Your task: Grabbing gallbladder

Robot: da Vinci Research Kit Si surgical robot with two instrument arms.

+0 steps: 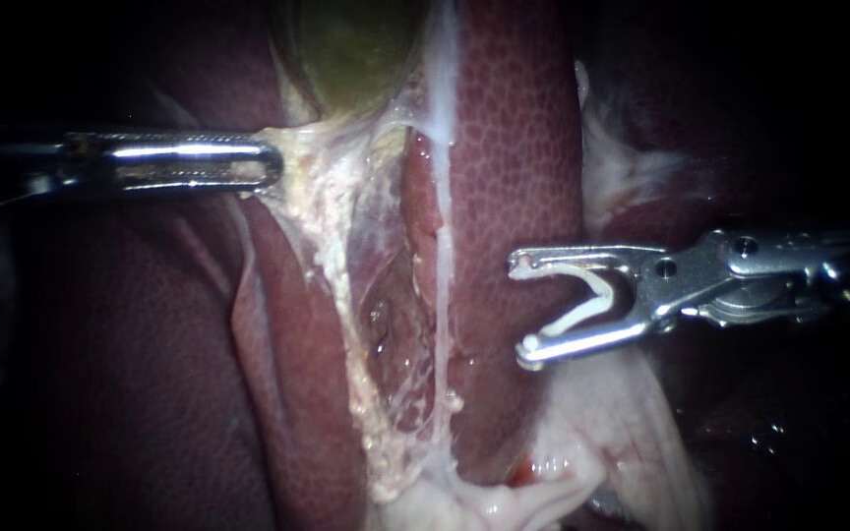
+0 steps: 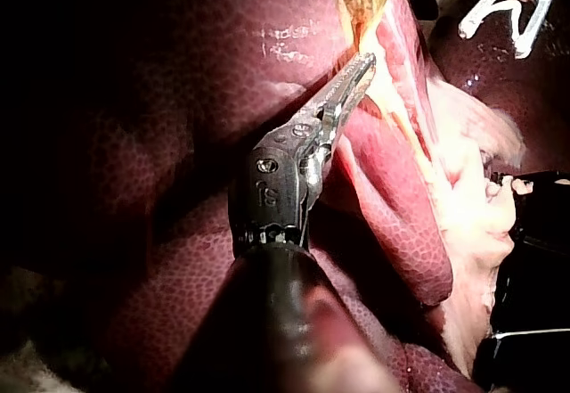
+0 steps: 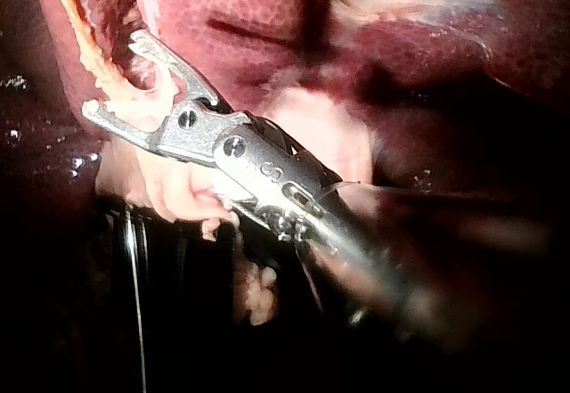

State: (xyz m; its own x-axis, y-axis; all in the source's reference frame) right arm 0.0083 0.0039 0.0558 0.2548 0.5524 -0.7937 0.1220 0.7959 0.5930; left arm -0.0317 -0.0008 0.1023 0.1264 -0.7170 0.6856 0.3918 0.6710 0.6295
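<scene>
The greenish gallbladder point(image 1: 356, 49) lies at the top of the endoscope view, between lobes of dark red liver point(image 1: 514, 147). Pale stringy tissue point(image 1: 322, 197) hangs from its lower end. My left instrument point(image 1: 270, 162) comes in level from the left, jaws shut on the edge of this pale tissue and holding it taut. The left wrist view shows the same grip point(image 2: 361, 68). My right instrument point(image 1: 523, 309) hovers over the liver to the right, apart from the gallbladder. Its jaws stand wide and hold a white clip point(image 1: 597, 295) between them point(image 3: 116, 74).
A thin white strand point(image 1: 442, 197) runs down the liver's groove. Pale fatty tissue point(image 1: 582, 442) spreads under and below my right instrument. A dark tray edge point(image 2: 534, 277) lies beyond the tissue in the left wrist view.
</scene>
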